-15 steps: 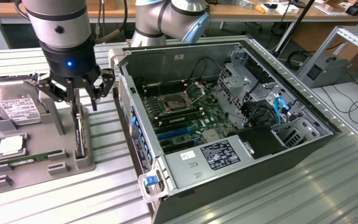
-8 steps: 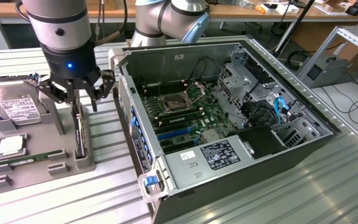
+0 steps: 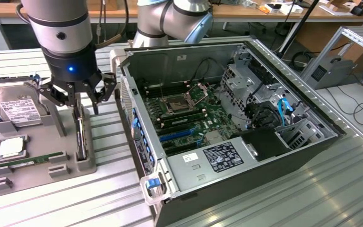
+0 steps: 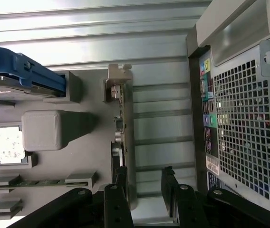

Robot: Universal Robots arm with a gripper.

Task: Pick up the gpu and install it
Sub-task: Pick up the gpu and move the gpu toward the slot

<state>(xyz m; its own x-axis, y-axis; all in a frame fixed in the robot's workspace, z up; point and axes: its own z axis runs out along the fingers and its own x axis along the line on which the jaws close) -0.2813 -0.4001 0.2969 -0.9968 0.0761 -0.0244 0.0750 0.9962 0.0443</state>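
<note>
gpu (image 3: 79, 137), a thin dark card with a silver end bracket, stands on edge along the case-side edge of the grey plastic holder tray (image 3: 36, 176), top edge exposed for grasping. Black two-finger gripper (image 3: 87, 106) straddles it, jaws wide, gripping nothing. Open black PC case (image 3: 263, 189) is just beside it.

The arm (image 3: 62, 28) reaches over from the far side, and its wrist (image 3: 71, 66) points straight down at the exterior view's left, with a blue light (image 3: 72, 69) glowing on it. Below it the gripper (image 3: 85, 111) hangs with its dark fingers (image 4: 120, 187) spread wide apart.
</note>
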